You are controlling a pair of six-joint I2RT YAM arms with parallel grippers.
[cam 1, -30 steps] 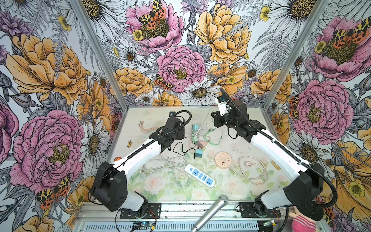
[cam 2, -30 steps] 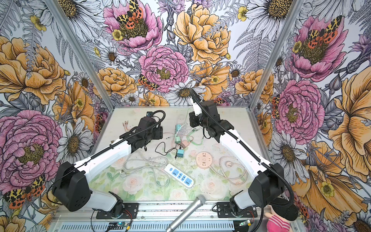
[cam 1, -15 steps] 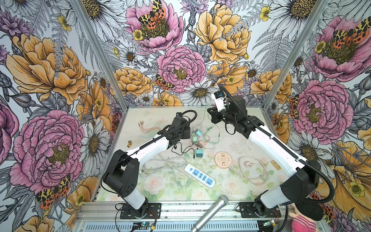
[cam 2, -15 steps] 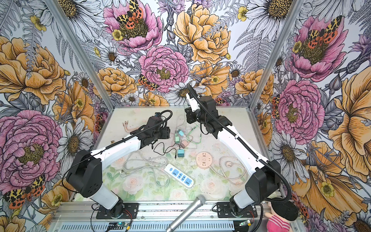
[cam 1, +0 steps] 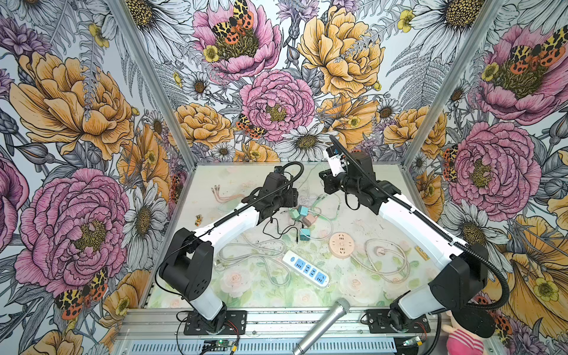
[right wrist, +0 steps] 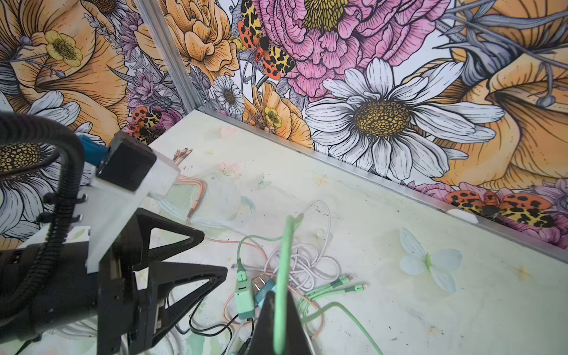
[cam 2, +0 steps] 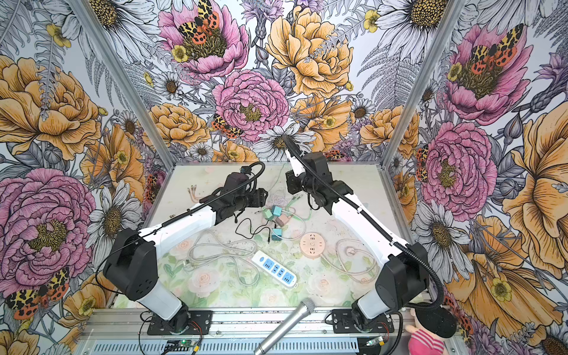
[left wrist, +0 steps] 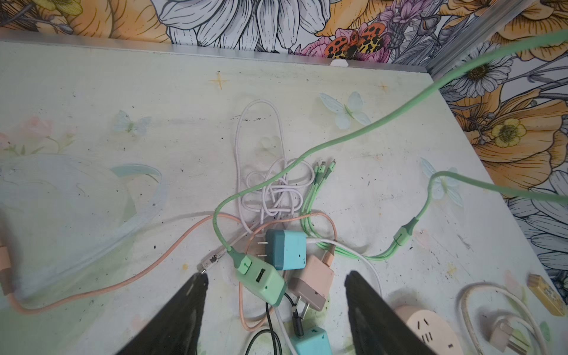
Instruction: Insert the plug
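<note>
While the right pincer (right wrist: pixel 281 310) is clenched on the raised green cable (right wrist: pixel 284 261), left pincer (left wrist: pixel 275 276) hangs released above the green charger (left wrist: pixel 267 285), middle of the surface (cam 1: pixel 246 175), nearer its back edge. Drop straight, straddle its body, miss the touching blue charger (left wrist: pixel 287 249); cable pull could tug it.

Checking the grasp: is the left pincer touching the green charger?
Apart. Left wrist view: the left pincer is open, with a visible gap between each finger and the green charger.
</note>
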